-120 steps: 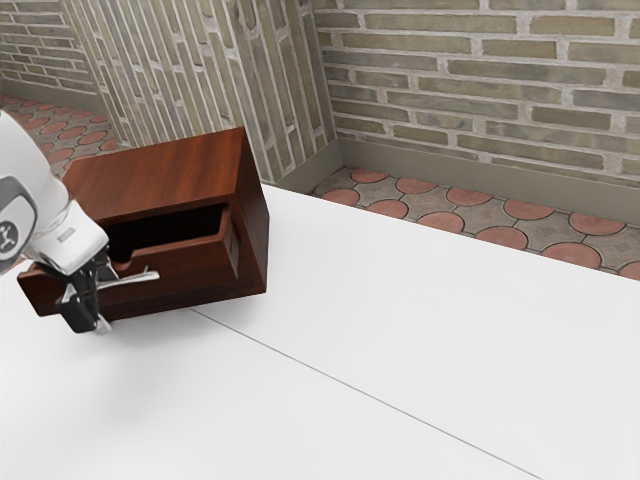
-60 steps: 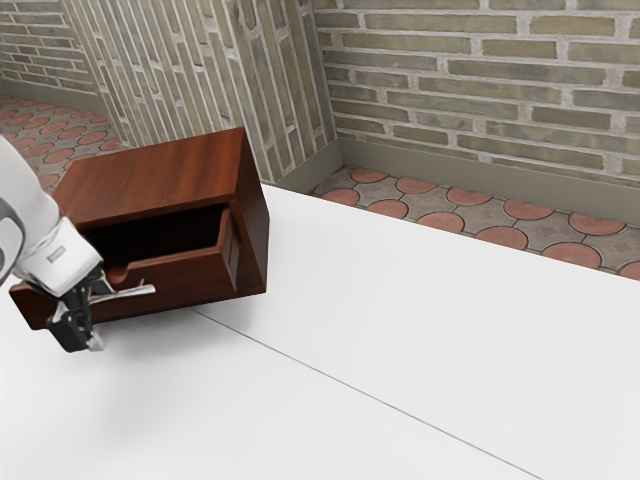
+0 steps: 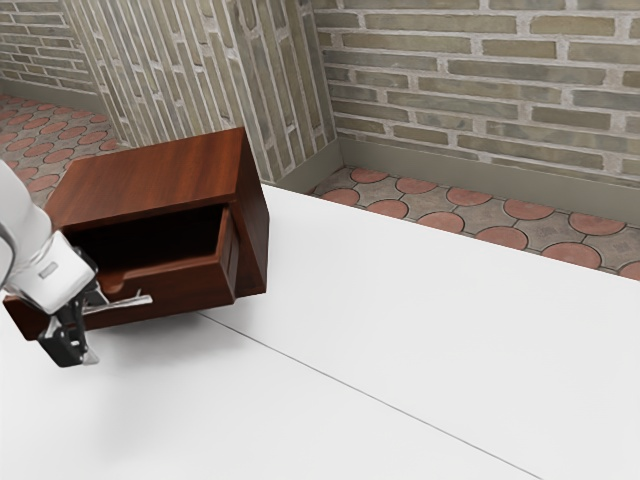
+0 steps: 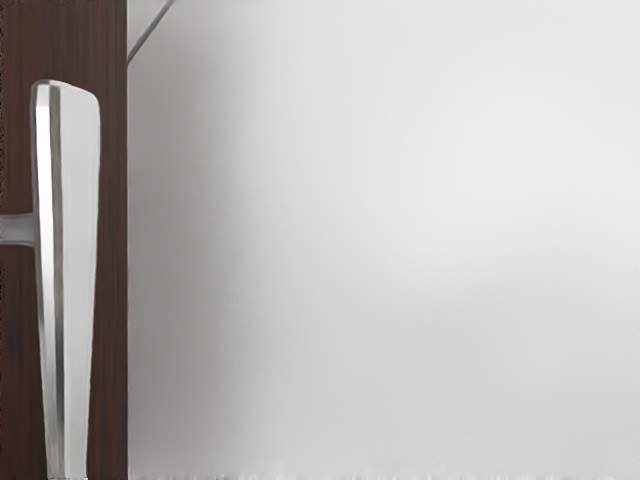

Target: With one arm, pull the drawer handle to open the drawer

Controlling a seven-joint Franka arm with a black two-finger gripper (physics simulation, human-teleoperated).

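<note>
- Dragging the gripper [image 3: 74, 352] lower and further toward the exterior view's left, away from the cabinet [image 3: 150, 175].
- Carrying the handle [image 3: 120, 300] along in its grip.
- Drawing the drawer [image 3: 170, 285] further out of the cabinet — its front panel nearing the exterior view's left edge.
- Widening the dark opening behind that front panel.

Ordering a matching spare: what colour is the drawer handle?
Silver handle; clearest in the wrist view.
</note>
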